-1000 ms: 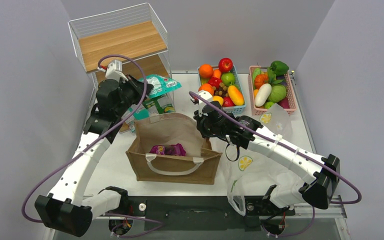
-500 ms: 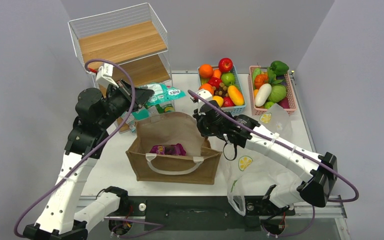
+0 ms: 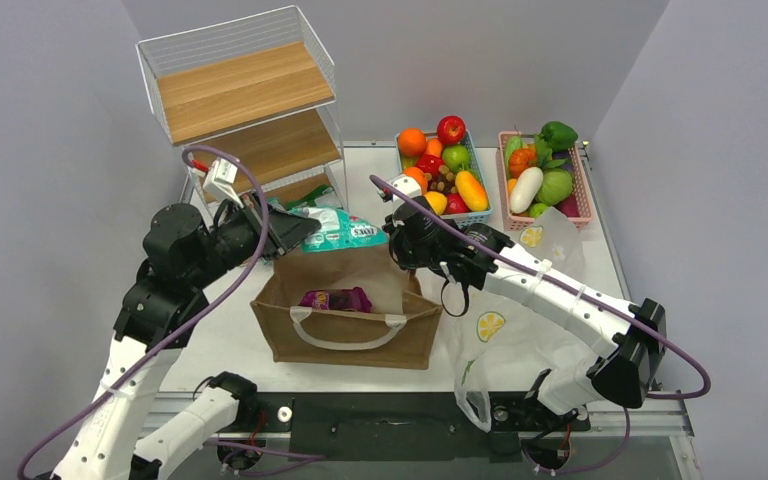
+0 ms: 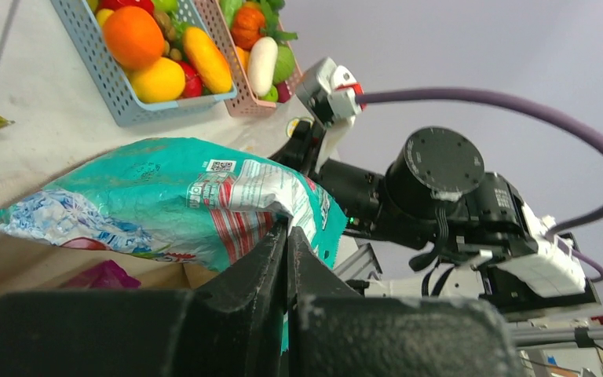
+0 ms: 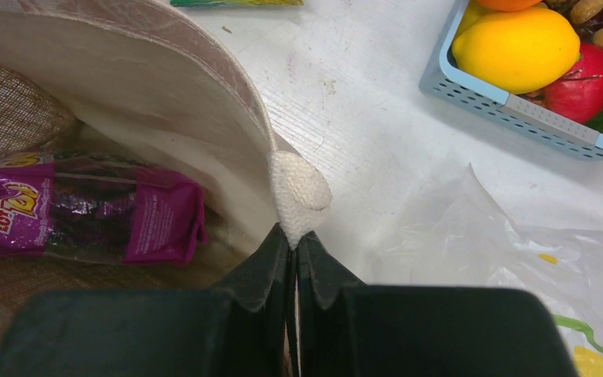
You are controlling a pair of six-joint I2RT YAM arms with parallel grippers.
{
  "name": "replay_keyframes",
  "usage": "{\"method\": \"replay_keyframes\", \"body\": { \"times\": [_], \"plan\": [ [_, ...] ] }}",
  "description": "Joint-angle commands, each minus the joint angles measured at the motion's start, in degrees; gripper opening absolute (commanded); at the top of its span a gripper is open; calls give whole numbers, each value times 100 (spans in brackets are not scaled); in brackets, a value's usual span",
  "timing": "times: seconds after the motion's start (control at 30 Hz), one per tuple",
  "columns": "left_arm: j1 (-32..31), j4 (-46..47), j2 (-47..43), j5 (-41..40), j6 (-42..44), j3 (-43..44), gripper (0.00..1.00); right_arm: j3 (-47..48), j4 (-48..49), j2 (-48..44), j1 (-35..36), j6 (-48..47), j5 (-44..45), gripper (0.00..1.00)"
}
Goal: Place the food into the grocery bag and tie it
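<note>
My left gripper (image 3: pixel 298 229) (image 4: pixel 288 229) is shut on the edge of a teal snack packet (image 3: pixel 346 231) (image 4: pixel 149 196), held in the air over the back rim of a brown burlap tote (image 3: pixel 345 345). A purple snack packet (image 3: pixel 335 299) (image 5: pixel 86 208) lies inside the tote. At the tote's back right corner, my right gripper (image 3: pixel 410 270) (image 5: pixel 293 237) is shut on its white rope handle (image 5: pixel 300 192). The grocery bag (image 3: pixel 520 345) (image 5: pixel 479 243), thin translucent plastic with lemon print, lies crumpled on the table under my right arm.
A blue basket (image 3: pixel 480 216) and a pink basket (image 3: pixel 586 190) of toy fruit and vegetables stand at the back right. A wire shelf with wooden boards (image 3: pixel 240 90) stands at the back left, with another green packet (image 3: pixel 305 204) on the table before it.
My left arm has carried the teal packet away from the shelf, rightward and nearer, to the tote's back rim. The right gripper has kept its hold and barely moved.
</note>
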Motion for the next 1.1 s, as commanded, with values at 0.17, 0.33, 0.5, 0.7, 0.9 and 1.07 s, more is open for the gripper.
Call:
{"method": "replay_keyframes", "body": {
  "times": [0.17,0.33,0.5,0.7,0.9,1.07],
  "plan": [
    [-71,353,-616,776,-268,-797,0,320,-182,-19,-37,-173,463,0],
    [-276,638,-762,724,-412,-1209,0,397,-201,-50,-33,-220,478,0],
    [-487,835,-732,438,-503,-1421,12,432,-194,-64,-39,-220,439,0],
    [-758,661,-538,63,-513,-1397,71,517,-192,-15,-32,-210,445,0],
    [-803,-84,-453,-340,-78,-724,74,546,-173,14,-33,-195,437,0],
    [-798,-1754,-276,-1399,753,342,75,520,-168,-9,-25,-185,445,0]
  ]
}}
